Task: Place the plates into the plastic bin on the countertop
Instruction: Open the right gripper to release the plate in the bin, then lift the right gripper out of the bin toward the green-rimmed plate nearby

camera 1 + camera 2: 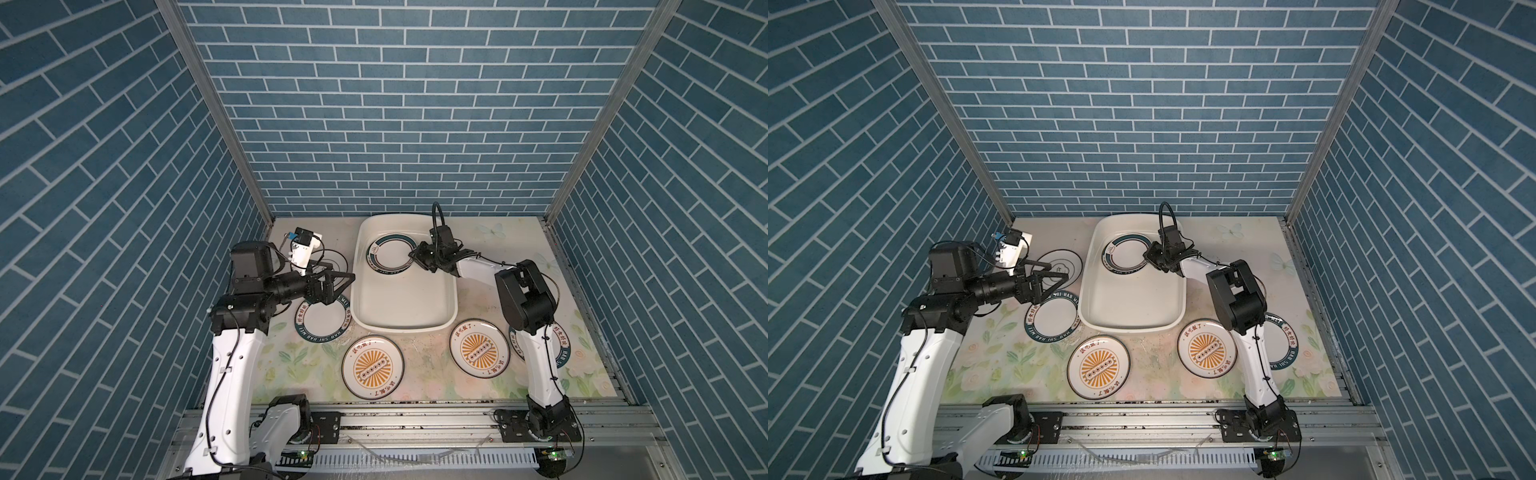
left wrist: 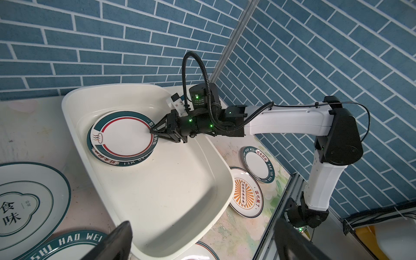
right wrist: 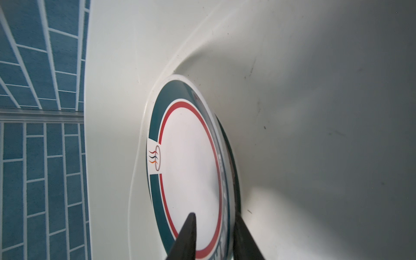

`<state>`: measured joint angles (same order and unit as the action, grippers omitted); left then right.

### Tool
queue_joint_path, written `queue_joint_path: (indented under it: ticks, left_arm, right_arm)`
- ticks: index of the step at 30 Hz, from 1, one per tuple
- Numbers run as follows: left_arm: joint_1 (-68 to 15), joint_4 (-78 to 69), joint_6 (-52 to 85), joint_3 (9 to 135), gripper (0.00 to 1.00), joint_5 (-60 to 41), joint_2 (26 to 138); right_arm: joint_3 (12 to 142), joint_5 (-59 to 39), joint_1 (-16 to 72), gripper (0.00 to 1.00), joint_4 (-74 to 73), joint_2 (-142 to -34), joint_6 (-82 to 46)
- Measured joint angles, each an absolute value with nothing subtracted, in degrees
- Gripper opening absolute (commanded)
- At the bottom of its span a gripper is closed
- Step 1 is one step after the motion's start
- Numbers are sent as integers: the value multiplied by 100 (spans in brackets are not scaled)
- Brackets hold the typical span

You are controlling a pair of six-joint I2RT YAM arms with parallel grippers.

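The white plastic bin [image 1: 403, 330] [image 1: 1129, 328] holds two stacked plates. The top one [image 1: 390, 255] [image 2: 123, 135] [image 3: 189, 157] has a green and red ring, and a lettered rim [image 2: 121, 161] shows under it. My right gripper [image 1: 417, 258] [image 2: 153, 132] [image 3: 213, 215] is low in the bin, narrowly open astride the top plate's edge. My left gripper [image 1: 340, 286] [image 1: 1054, 286] [image 2: 202, 221] hangs wide open and empty left of the bin, above a black-ringed plate [image 1: 332, 257] [image 2: 22, 198] and a green-lettered plate [image 1: 322, 322]. Two orange sunburst plates [image 1: 372, 368] [image 1: 479, 353] lie on the countertop [image 1: 424, 361].
Another green-lettered plate [image 1: 571, 353] [image 2: 258, 164] lies at the right, partly hidden by the right arm. Blue brick walls close in the back and both sides. A metal rail [image 1: 415, 419] carrying both arm bases runs along the front edge.
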<state>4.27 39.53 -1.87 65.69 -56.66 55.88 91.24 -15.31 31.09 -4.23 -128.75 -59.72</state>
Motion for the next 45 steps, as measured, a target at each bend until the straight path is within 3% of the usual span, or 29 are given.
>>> queue_joint_path:
  ticks: [34, 45]
  left_arm:
    - [464, 3953, -187, 6569, 100, -5675, 5572]
    - [517, 3924, -187, 6569, 100, -5325, 5518]
  right_arm:
    - [9314, -1525, 3109, 33, 196, -12831, -5636]
    - [9480, -1391, 3111, 33, 836, -11596, -4880]
